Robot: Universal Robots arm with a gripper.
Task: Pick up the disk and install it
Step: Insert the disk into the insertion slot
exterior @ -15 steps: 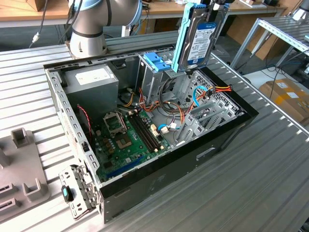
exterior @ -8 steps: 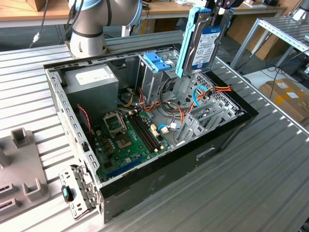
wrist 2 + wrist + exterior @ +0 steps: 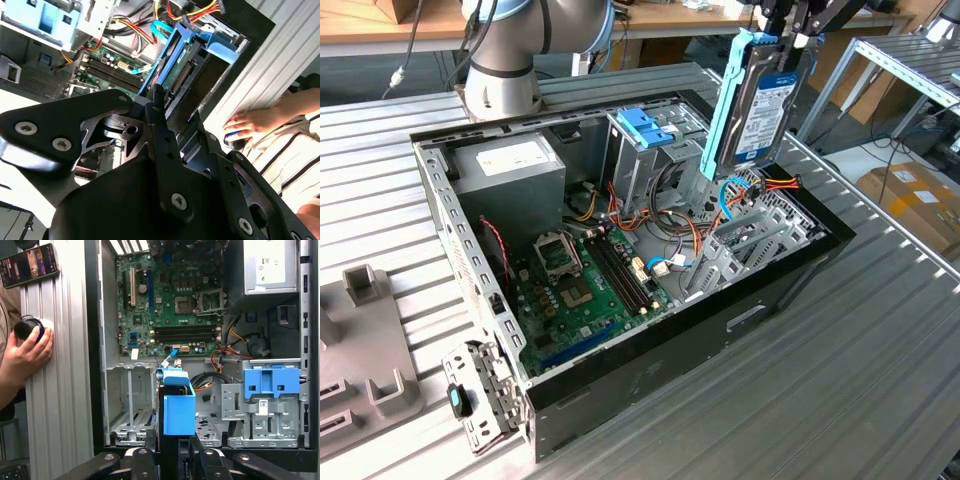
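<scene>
Bench (image 3: 880,400): ribbed aluminium slats, on which an open computer case (image 3: 720,330) is laid on its side.
Nearest corner: a grey fixture (image 3: 365,340) is seen on the bench at the exterior view's left, just beside the case.
Case floor: a green motherboard (image 3: 575,290) is exposed; a grey power-supply box (image 3: 510,165) with a white sticker is set behind it.
Drive cage (image 3: 635,165): mounted at the far wall of the case and topped by a blue bracket (image 3: 645,128).
Disk (image 3: 765,100): held upright on edge – label turned toward the exterior view's right, a blue rail along its side – above the end of the case at the exterior view's right, its lower end near a bundle of cables (image 3: 760,185). Whether that end is touching the case cannot be told.
Claw (image 3: 788,40): clamped on the disk's upper end; in the first wrist view the disk (image 3: 178,410) is seen gripped between the claw (image 3: 172,455) fingers.
Arm base (image 3: 500,70): bolted to the bench behind the case.
Person: a hand (image 3: 25,352) is rested on the bench beside the case – a phone (image 3: 30,264) is laid close by.
</scene>
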